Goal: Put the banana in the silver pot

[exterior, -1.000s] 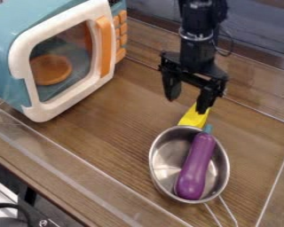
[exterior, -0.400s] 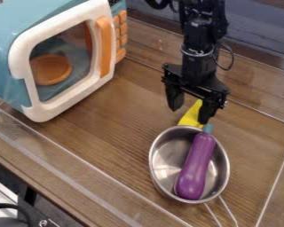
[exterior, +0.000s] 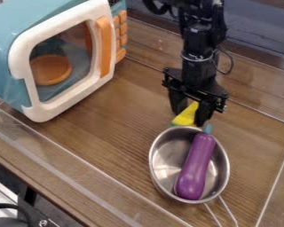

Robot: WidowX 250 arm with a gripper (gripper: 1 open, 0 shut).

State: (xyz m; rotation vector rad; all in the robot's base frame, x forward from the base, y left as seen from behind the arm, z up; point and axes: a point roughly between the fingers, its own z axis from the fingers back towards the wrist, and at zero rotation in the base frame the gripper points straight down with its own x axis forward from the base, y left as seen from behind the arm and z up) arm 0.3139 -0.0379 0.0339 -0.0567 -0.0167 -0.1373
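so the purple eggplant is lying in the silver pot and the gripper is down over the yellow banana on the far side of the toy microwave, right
Not quite. The camera view shows the gripper down over the small yellow toy banana right beside the shiny silver metal pot, well away from the blue toy microwave. The purple eggplant does lie in the pot.

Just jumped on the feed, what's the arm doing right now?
The gripper points straight down over the banana on the wooden table, its jaws closed around it, just beyond the rim of the silver pot. The banana is not yet in the pot, which already holds a purple eggplant. A toy microwave stands off to the left.
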